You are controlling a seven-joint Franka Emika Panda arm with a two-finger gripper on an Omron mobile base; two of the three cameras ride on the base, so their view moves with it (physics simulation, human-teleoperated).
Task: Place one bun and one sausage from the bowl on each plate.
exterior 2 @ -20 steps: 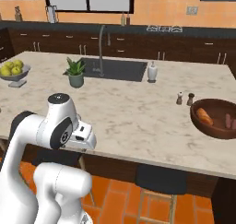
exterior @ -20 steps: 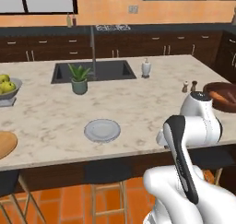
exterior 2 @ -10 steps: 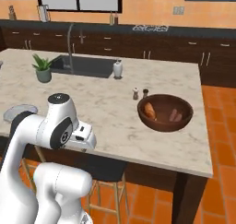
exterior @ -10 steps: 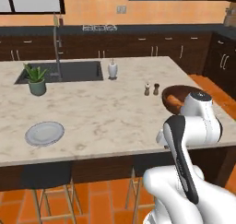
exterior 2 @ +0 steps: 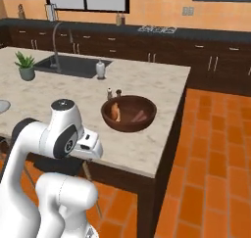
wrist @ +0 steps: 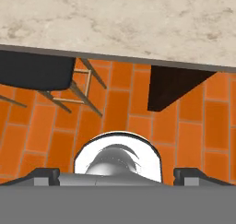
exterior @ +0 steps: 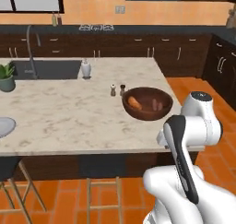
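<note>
**Reach for the bowl: arm tucked, nothing picked yet**

Judgement: the step in hand is the first pick from the bowl. To do it well, unfold the arm up and over the counter edge, come down from above into the bowl's open mouth, and settle on one item only, clear of the rim and of the shakers just behind it.

Near: gripper (wrist: 118,173) hangs low, in front of the island, pointing down at orange floor tiles and a stool (wrist: 37,71). The two tips sit wide apart at the bottom corners of the hand view; nothing between them, nothing touched.

Mid: the bowl (exterior: 147,103) rests on the marble counter (exterior: 69,121) at about 11 o'clock from the arm in the left base view. Inside it, an orange-tan piece, likely a bun (exterior: 134,102), and reddish sausages (exterior: 156,105).

Far: salt and pepper shakers (exterior: 117,90) at the bowl's 11 o'clock. A grey-white plate (exterior: 4,126) is at 9 o'clock, well apart.
</note>
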